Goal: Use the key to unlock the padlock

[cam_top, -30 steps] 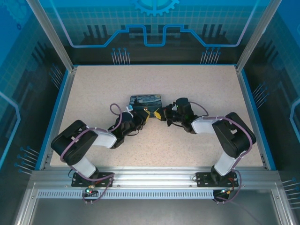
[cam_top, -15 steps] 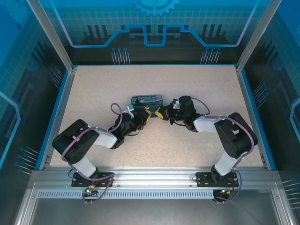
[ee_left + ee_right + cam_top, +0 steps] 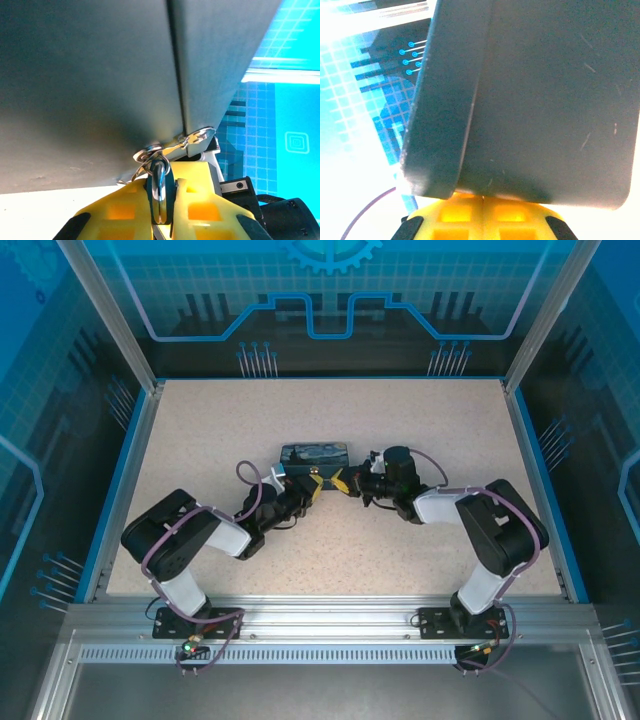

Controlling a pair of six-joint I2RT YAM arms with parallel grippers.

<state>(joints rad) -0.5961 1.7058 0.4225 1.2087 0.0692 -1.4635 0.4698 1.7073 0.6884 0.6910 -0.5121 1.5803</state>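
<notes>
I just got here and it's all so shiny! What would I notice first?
The left arm and right arm meet nose to nose in the middle of the table, just in front of a small box painted with a swirly blue night sky. Up close, the left claw pinches a small bluish padlock, with the box's metal clasp just above it.

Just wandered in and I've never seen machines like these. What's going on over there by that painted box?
The robot's two claws meet in front of the painted box on the table. The left claw is shut on a small dark, bluish piece that looks like the padlock. A metal clasp sits just past it, on the box. The right claw faces it with fingers pressed together; whether it grips anything is hidden. The key does not look inserted yet.
</notes>
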